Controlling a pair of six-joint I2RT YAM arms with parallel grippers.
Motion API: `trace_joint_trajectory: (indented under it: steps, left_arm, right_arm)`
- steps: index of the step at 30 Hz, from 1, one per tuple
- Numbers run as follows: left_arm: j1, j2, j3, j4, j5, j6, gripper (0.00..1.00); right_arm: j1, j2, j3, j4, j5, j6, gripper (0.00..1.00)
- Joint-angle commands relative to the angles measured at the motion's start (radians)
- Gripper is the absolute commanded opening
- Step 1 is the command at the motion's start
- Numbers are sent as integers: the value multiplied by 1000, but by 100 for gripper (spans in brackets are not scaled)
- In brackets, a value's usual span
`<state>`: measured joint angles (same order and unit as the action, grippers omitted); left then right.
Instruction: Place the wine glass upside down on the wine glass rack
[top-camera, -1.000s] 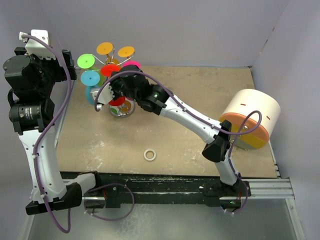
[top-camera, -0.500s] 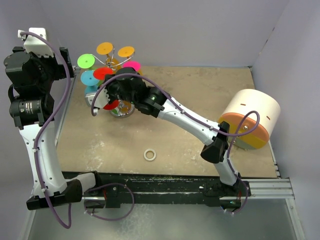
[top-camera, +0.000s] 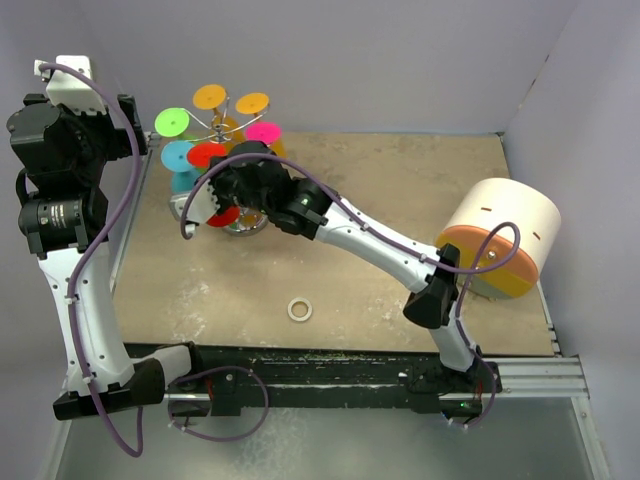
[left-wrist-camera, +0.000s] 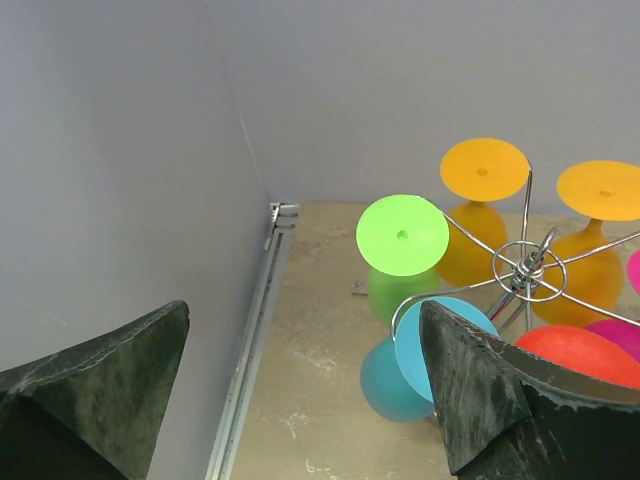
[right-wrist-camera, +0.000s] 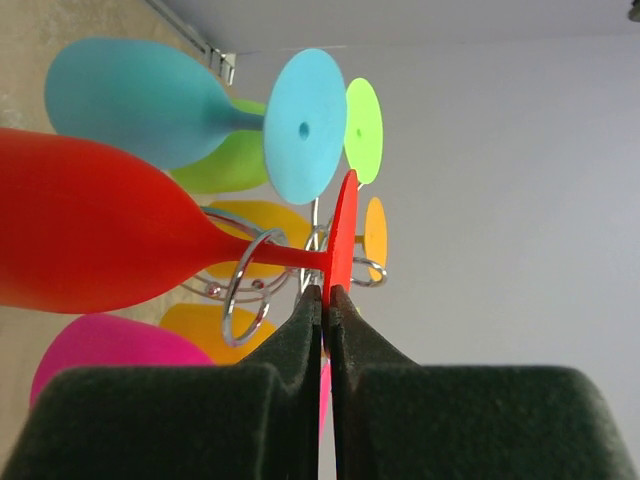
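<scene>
The wine glass rack (top-camera: 226, 127) stands at the back left, with its silver hub also in the left wrist view (left-wrist-camera: 527, 268). My right gripper (right-wrist-camera: 326, 292) is shut on the edge of the red wine glass's foot (right-wrist-camera: 343, 225). The glass is roughly upside down, and its stem (right-wrist-camera: 270, 256) passes through a wire ring of the rack. In the top view the red foot (top-camera: 207, 155) sits at the rack's near left, just above the right gripper (top-camera: 218, 192). My left gripper (left-wrist-camera: 300, 385) is open and empty, held high left of the rack.
Cyan (left-wrist-camera: 425, 360), green (left-wrist-camera: 402, 232), orange (left-wrist-camera: 484, 168), yellow (left-wrist-camera: 605, 190) and pink (top-camera: 263, 131) glasses hang upside down on the rack. A small white ring (top-camera: 299, 310) lies on the table. A white and orange drum (top-camera: 500, 245) stands at the right. Walls close the back and left.
My right gripper has moved a little left and nearer with the red glass, uncovering the pink foot. The left arm shifted slightly early on and then stayed still.
</scene>
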<state>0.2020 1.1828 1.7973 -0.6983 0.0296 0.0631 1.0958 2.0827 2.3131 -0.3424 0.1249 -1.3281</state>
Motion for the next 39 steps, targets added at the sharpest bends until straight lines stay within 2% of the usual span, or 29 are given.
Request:
trace_joint_trajectory:
  steps: [1,17,26,39]
  left_arm:
    - [7,-14,23,42,17,-5,99]
    - [8,-27,-2,47,88,10,99]
    - [8,-34,-3,46,125,19,99]
    - [8,-50,-6,26,160,44,99]
  right_arm:
    - [12,-97,-36,30,28,18,0]
    - [12,-188,-185,24,76,39,2]
    - [12,-195,-254,75,116,47,3]
    - [11,-189,-287,125,163,59,19]
